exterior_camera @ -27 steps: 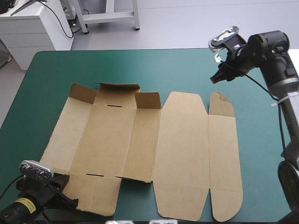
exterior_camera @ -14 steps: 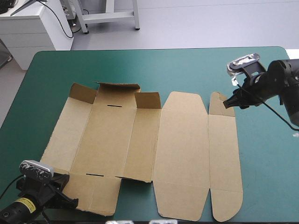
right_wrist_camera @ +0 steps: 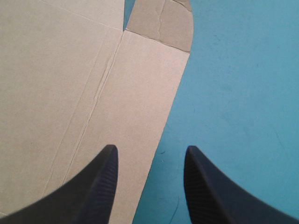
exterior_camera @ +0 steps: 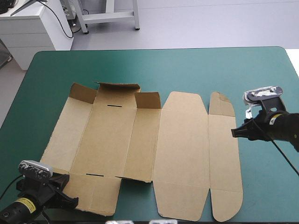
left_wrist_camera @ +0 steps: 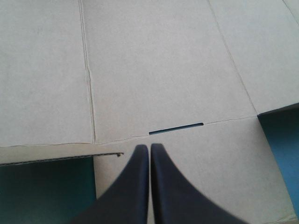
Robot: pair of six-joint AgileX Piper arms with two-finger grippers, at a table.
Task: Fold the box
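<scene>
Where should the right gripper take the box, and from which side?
On the box, probably the free long edge of its narrow rightmost panel, approached from the right. It lies flat with bare teal-green cover beside it, and the open right gripper straddles that edge.

High view overlooks table (exterior_camera: 140, 65); 2 wrist views close above box (exterior_camera: 182, 140).

No text, brand, number or sign can be read in any view. A small yellow label (exterior_camera: 21, 205) sits on the left arm (exterior_camera: 44, 193) near its wrist, but its dark print is too small to make out. The box (exterior_camera: 140, 144) shows only plain brown board.
</scene>
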